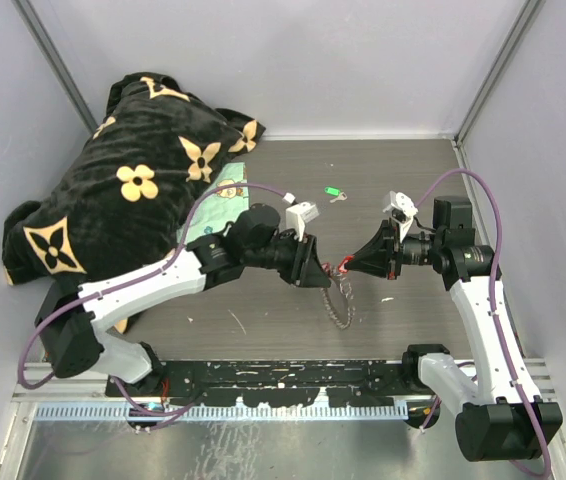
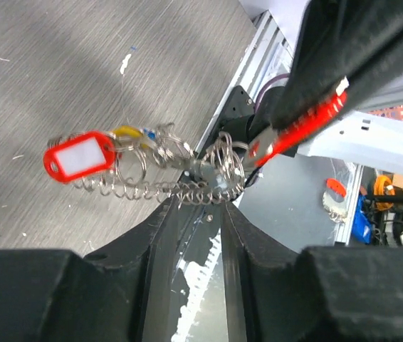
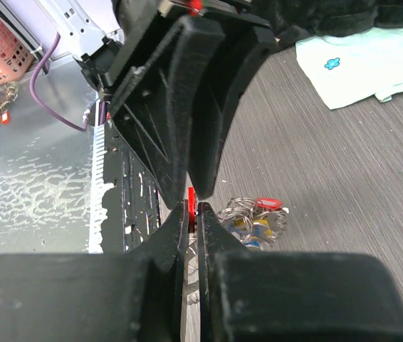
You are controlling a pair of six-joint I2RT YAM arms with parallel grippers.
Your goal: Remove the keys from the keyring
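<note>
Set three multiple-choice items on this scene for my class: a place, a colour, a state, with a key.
1. The loose silver key with a green plastic tag lies: A on the grey table beyond both grippers; B on a shelf; C in a gripper.
2. The plastic tag pinched by the right gripper is: A blue; B red; C white.
3. The jaws of the left gripper are: A apart; B pressed together; C out of view.
Key: 1A, it rests on bare table; 2B, red shows in its shut grip; 3A, a gap shows between them.

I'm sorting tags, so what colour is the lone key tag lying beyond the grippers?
Green; the lone key tag shows best in the top external view.
</note>
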